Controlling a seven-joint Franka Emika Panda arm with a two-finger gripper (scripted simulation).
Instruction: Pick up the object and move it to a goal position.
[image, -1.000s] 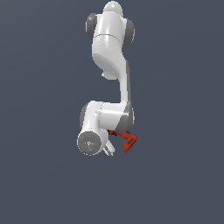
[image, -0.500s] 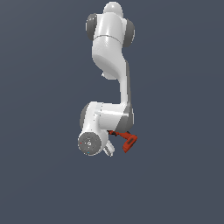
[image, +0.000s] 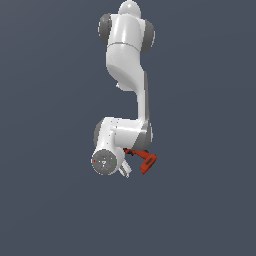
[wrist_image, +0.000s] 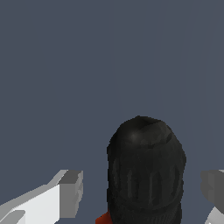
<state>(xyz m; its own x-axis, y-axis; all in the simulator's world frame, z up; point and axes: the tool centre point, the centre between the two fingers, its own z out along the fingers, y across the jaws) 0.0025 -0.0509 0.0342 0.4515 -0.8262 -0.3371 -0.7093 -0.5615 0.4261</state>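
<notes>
Standing folded downward against plain grey-blue ground, the large white jointed robot arm (image: 127, 75) is reaching low. Its gripper (wrist_image: 142, 190) is spreading wide, grey pads (wrist_image: 72, 192) flanking without touching the small red-orange toy power drill (image: 144, 161), whose black ribbed chuck is sitting between them.

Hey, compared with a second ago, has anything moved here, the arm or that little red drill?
The arm has shifted slightly. The white robot arm holds nearly the same bent pose, and the small red-orange toy drill with the black nose sits in the same spot beside the wrist. In the wrist view the claw fingers stand apart on either side of the nose, not touching it.
</notes>
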